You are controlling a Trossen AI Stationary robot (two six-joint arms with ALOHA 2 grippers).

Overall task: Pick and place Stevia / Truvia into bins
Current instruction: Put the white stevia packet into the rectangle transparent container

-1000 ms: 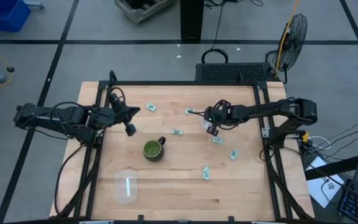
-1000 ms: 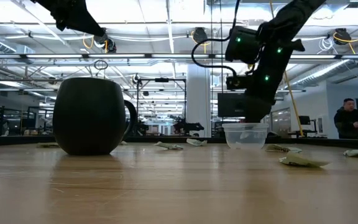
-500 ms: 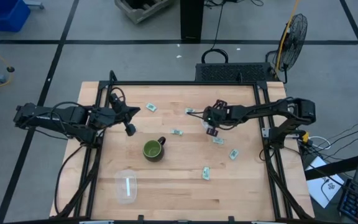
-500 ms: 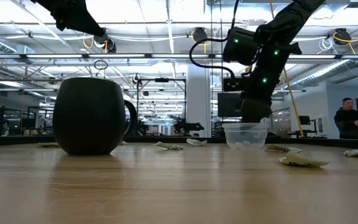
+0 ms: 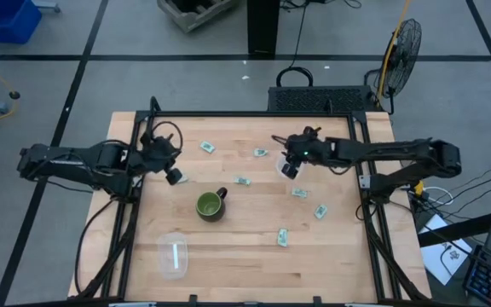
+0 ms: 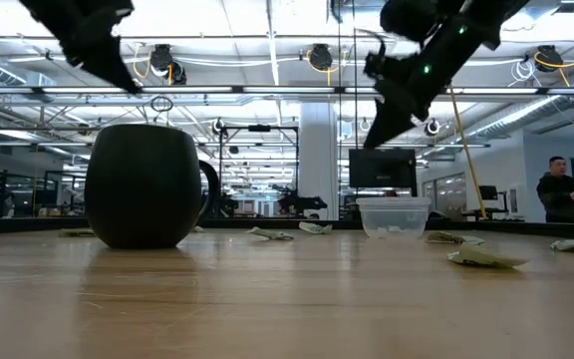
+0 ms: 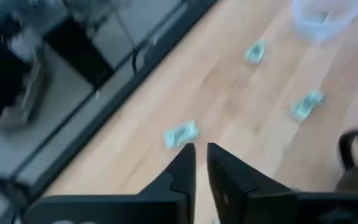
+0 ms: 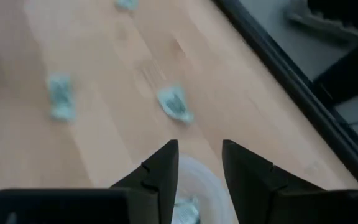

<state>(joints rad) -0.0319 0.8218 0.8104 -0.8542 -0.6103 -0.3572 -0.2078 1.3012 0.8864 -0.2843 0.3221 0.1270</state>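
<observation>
Wooden table on grey floor, sachets scattered. Right gripper parted, empty, directly above clear bin holding one sachet. Left gripper nearly closed, empty, near a sachet.

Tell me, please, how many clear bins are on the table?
2. In the high view, one clear bin stands below-left of the mug. The other bin sits beneath the right hand, with a sachet inside.
</observation>
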